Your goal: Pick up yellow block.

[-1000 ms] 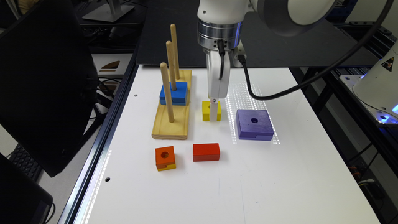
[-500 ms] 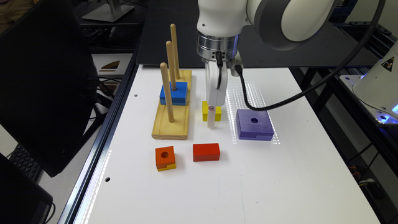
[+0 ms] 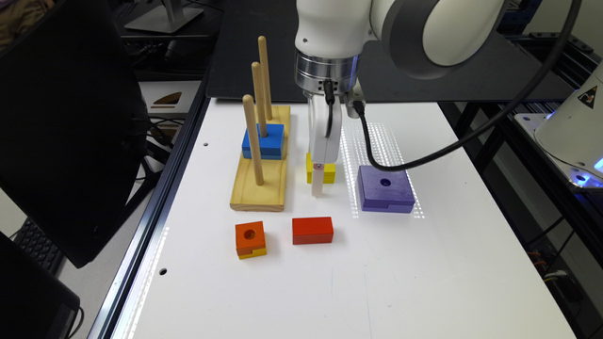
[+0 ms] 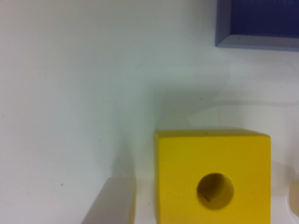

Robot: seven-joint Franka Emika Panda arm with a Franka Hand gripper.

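Nearest the camera: orange-topped block (image 3: 250, 239) and red block (image 3: 312, 230), not targets. Behind them the gripper (image 3: 320, 187) is down at the table (image 3: 424, 263), jaws open, straddling the yellow block (image 4: 212, 179), one finger (image 4: 112, 203) just beside it. Block sits between peg base (image 3: 260, 179) and purple block (image 3: 385, 189). Centre on the block, close squarely, then lift straight up.

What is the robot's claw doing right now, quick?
Gripper: open, its fingers down on either side of the small yellow wooden block with a round hole, not squeezing it yet.
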